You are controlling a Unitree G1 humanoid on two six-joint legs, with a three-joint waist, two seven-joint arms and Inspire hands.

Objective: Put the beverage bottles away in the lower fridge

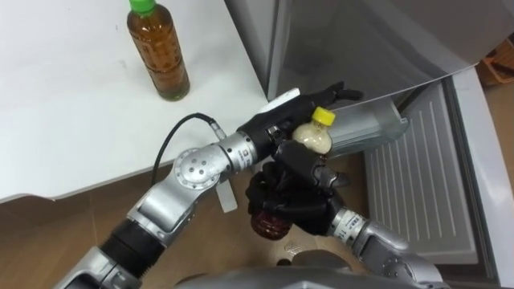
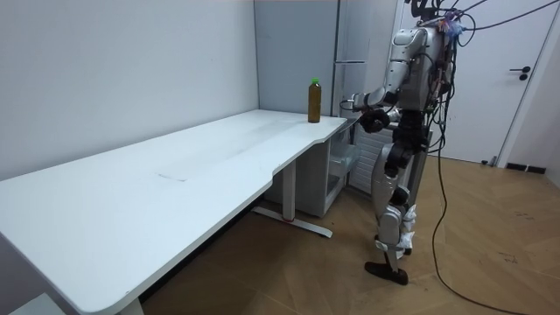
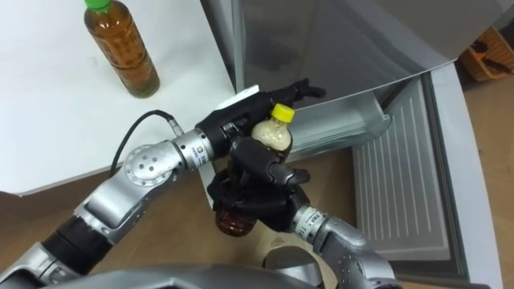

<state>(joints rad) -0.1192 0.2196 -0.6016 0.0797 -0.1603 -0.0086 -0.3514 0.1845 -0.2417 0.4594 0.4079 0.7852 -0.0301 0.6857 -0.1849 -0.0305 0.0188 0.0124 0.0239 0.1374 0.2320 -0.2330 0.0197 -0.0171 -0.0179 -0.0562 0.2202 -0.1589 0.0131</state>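
My right hand [image 1: 295,191] is shut round a yellow-capped bottle [image 1: 315,135], pale at the top and dark brown at the base, and holds it tilted in front of the open lower fridge. My left hand [image 1: 283,118] lies right behind the bottle's neck with its fingers [image 1: 341,91] stretched out straight towards the fridge. A second bottle [image 1: 159,52] of amber drink with a green cap stands upright on the white table [image 1: 72,120], near its corner. In the room view I stand at the table's end by the fridge [image 2: 354,61].
The lower fridge door [image 1: 422,189] hangs open at the right, with its clear shelf [image 1: 373,128] just beyond my hands. The grey upper fridge front [image 1: 353,40] is above it. Wooden floor lies below the table's edge.
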